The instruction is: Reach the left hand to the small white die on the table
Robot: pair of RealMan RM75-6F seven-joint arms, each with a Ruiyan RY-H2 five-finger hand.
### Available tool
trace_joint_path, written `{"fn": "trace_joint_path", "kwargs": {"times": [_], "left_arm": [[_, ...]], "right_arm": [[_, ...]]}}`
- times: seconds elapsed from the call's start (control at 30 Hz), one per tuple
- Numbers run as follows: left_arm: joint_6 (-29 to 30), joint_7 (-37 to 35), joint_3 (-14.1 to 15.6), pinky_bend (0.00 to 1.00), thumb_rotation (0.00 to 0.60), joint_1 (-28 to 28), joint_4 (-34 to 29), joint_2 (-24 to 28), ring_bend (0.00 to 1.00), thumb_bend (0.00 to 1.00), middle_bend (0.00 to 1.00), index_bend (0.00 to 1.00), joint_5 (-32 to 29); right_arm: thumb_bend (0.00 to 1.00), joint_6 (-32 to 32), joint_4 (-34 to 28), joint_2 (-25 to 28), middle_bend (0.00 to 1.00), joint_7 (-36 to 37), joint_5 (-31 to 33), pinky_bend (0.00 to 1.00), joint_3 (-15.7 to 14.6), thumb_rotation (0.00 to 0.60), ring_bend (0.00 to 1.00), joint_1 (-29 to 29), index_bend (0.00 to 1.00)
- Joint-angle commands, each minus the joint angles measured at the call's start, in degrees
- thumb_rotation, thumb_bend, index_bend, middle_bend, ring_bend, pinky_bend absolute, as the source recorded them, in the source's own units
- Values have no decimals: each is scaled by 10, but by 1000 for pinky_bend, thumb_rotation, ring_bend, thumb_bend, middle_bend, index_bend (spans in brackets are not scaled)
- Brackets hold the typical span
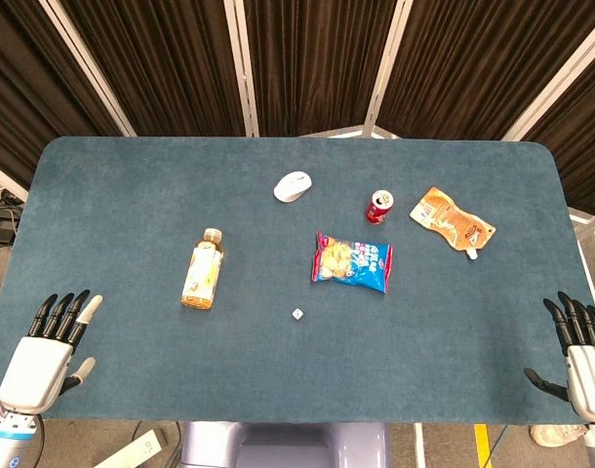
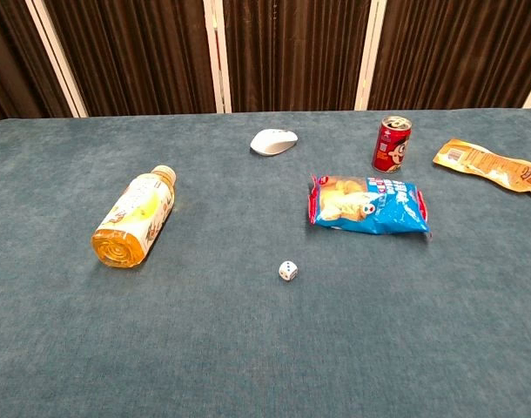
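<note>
The small white die (image 1: 297,314) lies on the blue table near its front middle; in the chest view the die (image 2: 288,271) shows blue pips on its side. My left hand (image 1: 52,343) hovers at the table's front left corner, fingers spread and holding nothing, far to the left of the die. Over the front right corner my right hand (image 1: 578,351) is likewise open and empty. Neither hand appears in the chest view.
A yellow drink bottle (image 1: 203,268) lies on its side left of the die. A blue snack bag (image 1: 352,261), a red can (image 1: 379,207), a white mouse (image 1: 294,185) and an orange pouch (image 1: 454,220) sit further back.
</note>
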Motion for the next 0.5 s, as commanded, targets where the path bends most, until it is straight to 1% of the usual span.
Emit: {"fn": "trace_joint_path", "kwargs": {"times": [0.03,0.23,0.37,0.43,0.47,0.5], "left_arm": [[-4,1,-3,0,600,1,0,0,0,271,0,0,2],[-25,13,-13,0,600,-1,-4,-4,0,272,0,0,4],[-63,55,-33,4,600,-22,-20,-13,0,271,0,0,5],[-89,85,-49,98,600,-41,-36,-21,15,270,1,0,8],[-104,100,-57,207,600,-52,-44,-26,70,271,37,0,7],[-121,114,-66,336,600,-62,-53,-30,160,285,115,0,2]], "right_arm": [[4,0,1,0,0,0,1,0,0,600,0,0,60],[6,-5,3,-1,0,2,5,0,1,600,0,1,61],[5,-12,5,-2,0,5,10,0,4,600,0,4,60],[5,-16,5,-2,0,8,15,0,6,600,0,6,60],[5,-18,6,-2,0,9,17,0,8,600,0,7,60],[5,-20,7,-2,0,10,20,0,9,600,0,8,60]]}}
